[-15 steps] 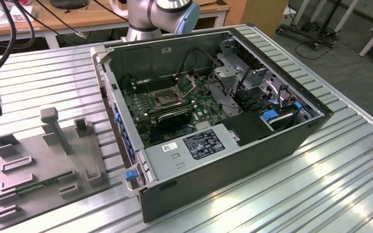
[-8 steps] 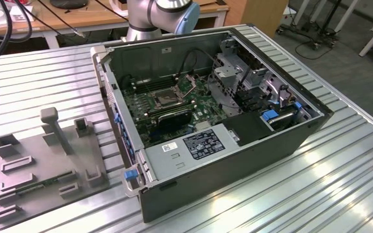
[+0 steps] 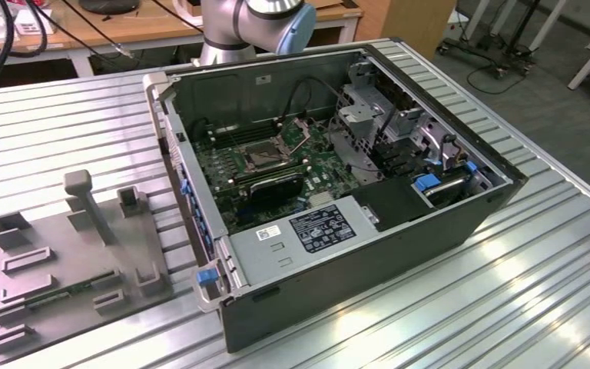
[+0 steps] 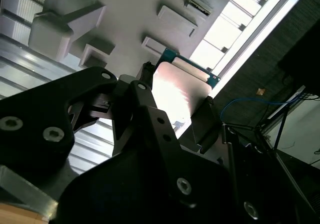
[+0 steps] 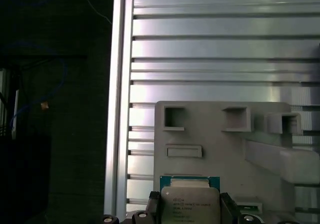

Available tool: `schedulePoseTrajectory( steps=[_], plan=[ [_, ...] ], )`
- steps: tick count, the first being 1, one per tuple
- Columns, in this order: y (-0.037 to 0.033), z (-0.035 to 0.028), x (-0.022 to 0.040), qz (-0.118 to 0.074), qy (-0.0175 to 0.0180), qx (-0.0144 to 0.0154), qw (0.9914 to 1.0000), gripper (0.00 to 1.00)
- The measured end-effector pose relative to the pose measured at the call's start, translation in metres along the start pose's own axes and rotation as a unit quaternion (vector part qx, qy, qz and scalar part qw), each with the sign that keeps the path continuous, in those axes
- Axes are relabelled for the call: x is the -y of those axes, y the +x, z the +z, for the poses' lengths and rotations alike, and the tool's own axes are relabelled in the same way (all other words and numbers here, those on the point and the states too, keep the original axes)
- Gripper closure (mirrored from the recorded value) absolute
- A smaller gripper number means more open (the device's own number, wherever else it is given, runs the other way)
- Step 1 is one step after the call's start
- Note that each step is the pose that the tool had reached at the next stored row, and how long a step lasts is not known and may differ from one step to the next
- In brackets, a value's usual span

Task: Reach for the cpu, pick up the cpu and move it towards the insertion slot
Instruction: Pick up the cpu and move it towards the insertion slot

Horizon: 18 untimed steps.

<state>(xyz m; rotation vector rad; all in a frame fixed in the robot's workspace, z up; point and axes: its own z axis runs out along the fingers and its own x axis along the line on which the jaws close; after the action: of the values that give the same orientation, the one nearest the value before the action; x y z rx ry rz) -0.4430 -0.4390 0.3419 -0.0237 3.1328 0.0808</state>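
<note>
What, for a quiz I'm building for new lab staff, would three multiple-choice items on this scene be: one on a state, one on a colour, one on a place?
1. The computer case is:
A. open, with its inside exposed
B. closed by a side panel
C. covered by a cloth

2. The fixture tray is:
A. red
B. grey
C. yellow

3. The cpu is:
A. inside the computer case
B. on the floor
C. between the fingers of the end effector

Answers:
1 A: the exterior view looks down at a slant onto the green circuit board inside.
2 B: the tray looks plain grey in the exterior view and in both wrist views.
3 C: in both wrist views a dark finger flanks the cpu on each side.
</note>
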Motion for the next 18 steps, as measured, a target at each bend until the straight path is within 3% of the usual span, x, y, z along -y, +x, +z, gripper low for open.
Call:
schedulePoseTrajectory(
  steps=[1, 2, 18],
  plan=[
    [0.0000, -0.0033, -0.0002, 0.000, 0.0000, 0.0000, 1.00000, 0.46],
    [-0.0001, -0.0118, -0.0006, 0.000, 0.0000, 0.0000, 1.00000, 0.46],
    [-0.0002, -0.0250, -0.0013, 0.000, 0.0000, 0.0000, 1.00000, 0.46]
  ],
)
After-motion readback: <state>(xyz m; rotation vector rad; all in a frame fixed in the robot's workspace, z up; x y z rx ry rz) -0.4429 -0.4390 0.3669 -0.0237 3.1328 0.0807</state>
